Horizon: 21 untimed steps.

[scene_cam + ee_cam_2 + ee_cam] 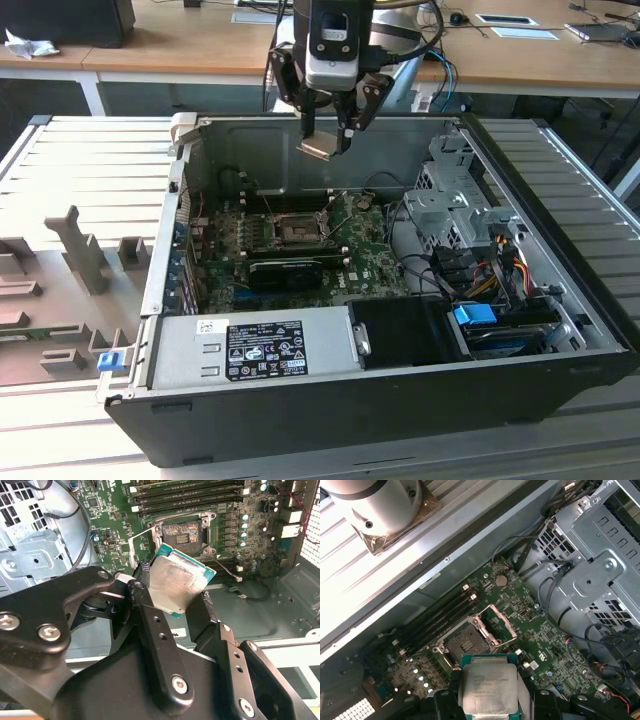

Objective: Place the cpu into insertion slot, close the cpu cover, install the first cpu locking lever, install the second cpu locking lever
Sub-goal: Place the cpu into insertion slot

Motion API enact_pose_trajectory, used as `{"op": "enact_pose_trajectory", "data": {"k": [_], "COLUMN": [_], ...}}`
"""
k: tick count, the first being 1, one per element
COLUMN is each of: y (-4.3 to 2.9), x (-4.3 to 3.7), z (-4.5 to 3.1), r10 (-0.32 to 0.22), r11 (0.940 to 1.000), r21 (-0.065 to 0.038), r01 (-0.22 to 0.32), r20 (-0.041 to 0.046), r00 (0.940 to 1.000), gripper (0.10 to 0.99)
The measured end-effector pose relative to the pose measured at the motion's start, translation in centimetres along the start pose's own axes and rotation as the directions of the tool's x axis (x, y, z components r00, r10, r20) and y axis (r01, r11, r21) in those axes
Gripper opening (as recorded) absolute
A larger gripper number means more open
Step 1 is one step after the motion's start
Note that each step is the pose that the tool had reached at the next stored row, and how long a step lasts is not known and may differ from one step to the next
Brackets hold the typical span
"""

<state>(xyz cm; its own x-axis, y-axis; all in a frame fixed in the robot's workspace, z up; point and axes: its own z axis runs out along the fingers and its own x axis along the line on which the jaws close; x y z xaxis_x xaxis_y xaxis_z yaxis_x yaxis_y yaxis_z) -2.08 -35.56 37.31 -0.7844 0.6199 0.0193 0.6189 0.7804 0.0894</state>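
The cpu is held clamped at two opposite edges by the gripper, whose fingers are drawn in only to the chip's width. It is carried tilted in the air over the open computer case, well apart from the green circuit board. Farther below, the insertion slot is seen bare, and the cpu cover is stood open at its side. Only the picking up is judged finished: placing, closing and both levers are left.
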Motion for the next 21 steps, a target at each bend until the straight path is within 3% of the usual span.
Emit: {"op": "enact_pose_trajectory", "data": {"k": [21], "y": [0.0], "x": [0.0], "z": [0.04], "r10": [0.107], "r11": [0.9943], "r21": [-0.003], "r01": [-0.107], "r20": [0.0095], "r00": [0.9942], "gripper": [0.529]}}
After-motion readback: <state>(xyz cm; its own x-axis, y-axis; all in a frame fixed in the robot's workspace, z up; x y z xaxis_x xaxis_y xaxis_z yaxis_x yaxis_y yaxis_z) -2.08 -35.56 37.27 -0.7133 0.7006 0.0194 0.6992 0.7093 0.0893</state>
